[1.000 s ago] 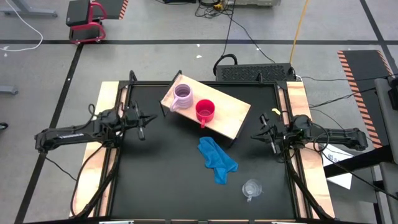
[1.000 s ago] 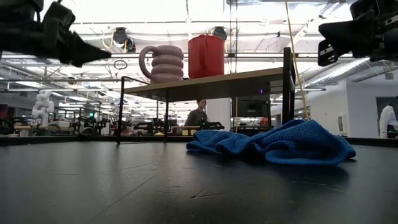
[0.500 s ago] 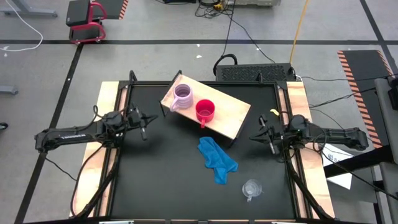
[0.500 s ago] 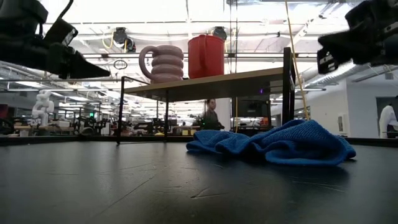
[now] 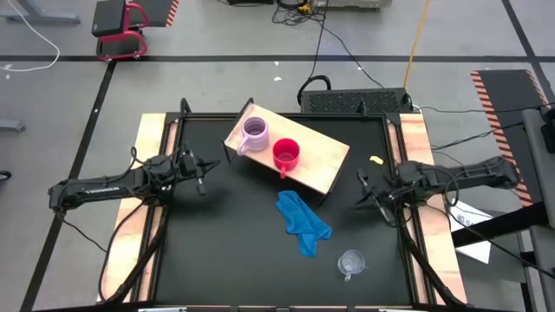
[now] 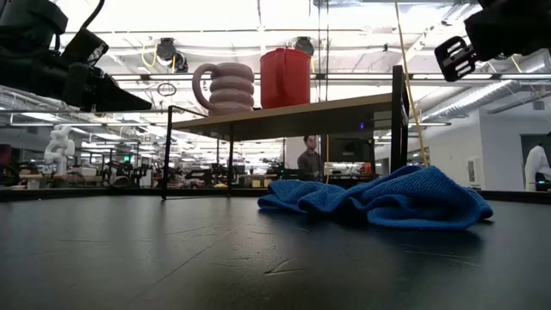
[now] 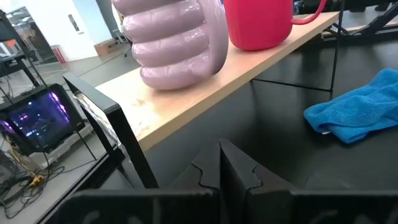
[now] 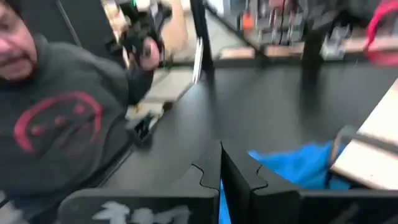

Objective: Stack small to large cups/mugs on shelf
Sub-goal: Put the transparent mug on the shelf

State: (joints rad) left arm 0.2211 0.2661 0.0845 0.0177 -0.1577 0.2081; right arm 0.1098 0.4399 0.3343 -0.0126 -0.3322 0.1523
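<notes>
Pale wooden shelf (image 5: 325,160) on short legs stands at the black tabletop's (image 5: 234,243) far side, carrying a ribbed lilac-pink mug (image 5: 255,133) and a red mug (image 5: 286,154) side by side. Nearer lies a crumpled blue cloth (image 5: 303,223), then a clear see-through cup (image 5: 350,263). Left gripper (image 5: 200,174) and right gripper (image 5: 368,192) hover at opposite edges, fingers pressed together, holding nothing.

- The shelf (image 5: 303,152) stands at the table's far middle.
- On it, the ribbed mug (image 5: 255,133) sits left of the other mug (image 5: 287,153).
- The cloth (image 5: 303,224) lies just near of the shelf.
- The see-through cup (image 5: 350,263) stands nearer still, right of the cloth.
</notes>
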